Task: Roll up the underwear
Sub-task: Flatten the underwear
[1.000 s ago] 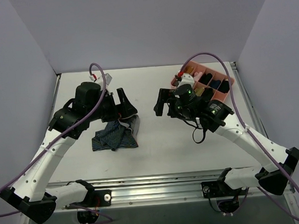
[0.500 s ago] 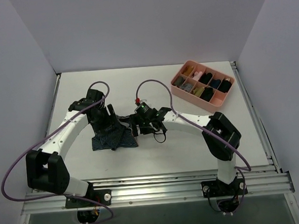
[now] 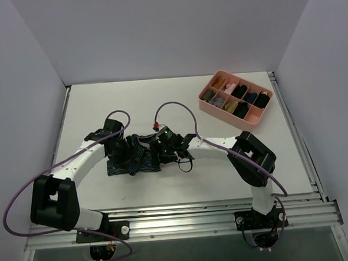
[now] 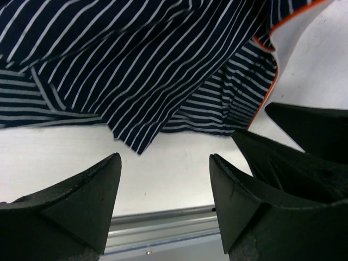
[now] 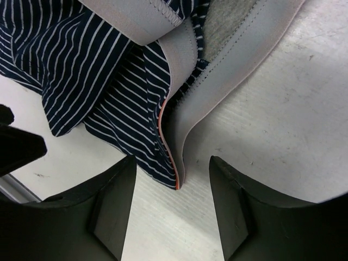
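Note:
The underwear (image 3: 134, 162) lies crumpled on the table left of centre: navy cloth with thin light stripes. In the left wrist view the underwear (image 4: 141, 65) fills the top, with an orange-red edge at the upper right. In the right wrist view the underwear (image 5: 92, 65) shows a grey waistband with an orange-red edge. My left gripper (image 3: 126, 152) is low at the cloth's left part; in its wrist view it (image 4: 165, 163) is open and empty over bare table just short of the cloth. My right gripper (image 3: 163, 148) is at the cloth's right edge; in its wrist view it (image 5: 173, 163) is open, with the waistband corner between its tips.
A pink divided tray (image 3: 226, 116) with small rolled bundles stands at the back right. The other gripper's dark fingers (image 4: 304, 130) show at the right of the left wrist view. A metal rail (image 3: 179, 216) runs along the table's near edge.
Both arms have come down to the underwear. The right gripper moved left from near the tray to the cloth's right edge. The cloth lies as it did before.

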